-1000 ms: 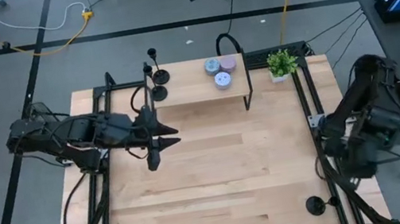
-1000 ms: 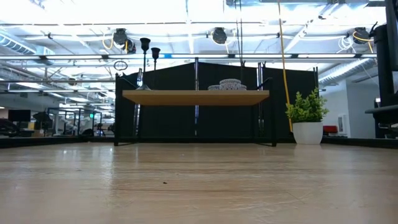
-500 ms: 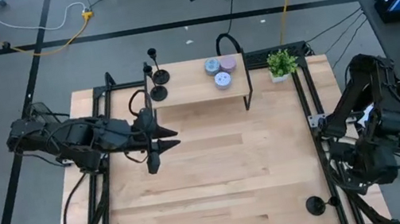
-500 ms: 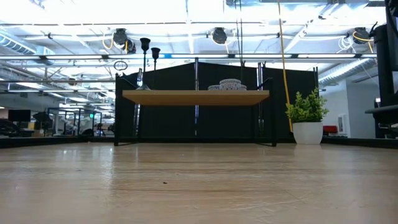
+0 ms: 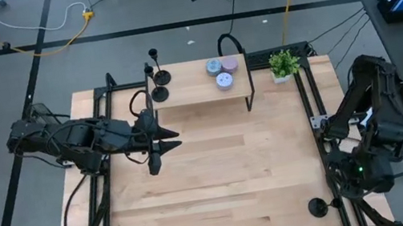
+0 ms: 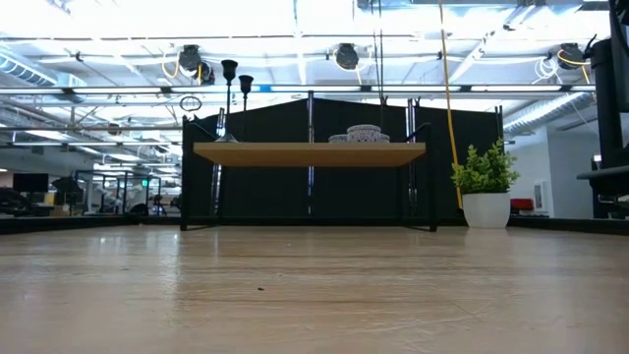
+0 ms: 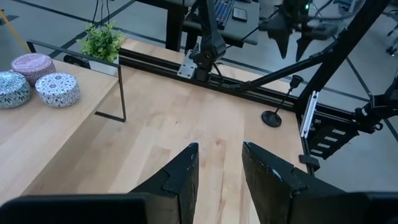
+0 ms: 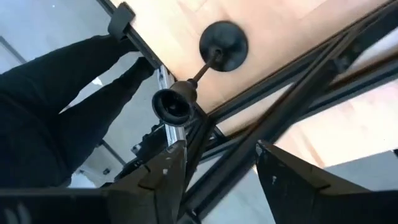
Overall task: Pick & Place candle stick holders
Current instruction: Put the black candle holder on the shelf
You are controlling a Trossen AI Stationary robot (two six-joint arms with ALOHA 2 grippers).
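Observation:
Two black candle stick holders stand on their disc bases at the left end of a raised wooden shelf; they also show in the low view. A third holder stands upright on its disc at the table's near right corner. My right gripper hovers open above that holder's cup top, apart from it. Over the table's left middle, my left gripper is open and holds nothing.
Three round patterned pucks sit on the shelf's right part. A small potted plant stands at the far right. Black frame rails run along the table's right edge beside the third holder. Bare wood fills the table's middle.
My right arm has swung toward the table's near edge and sunk a little, coming over the holder at the near right corner. The holders have not moved.

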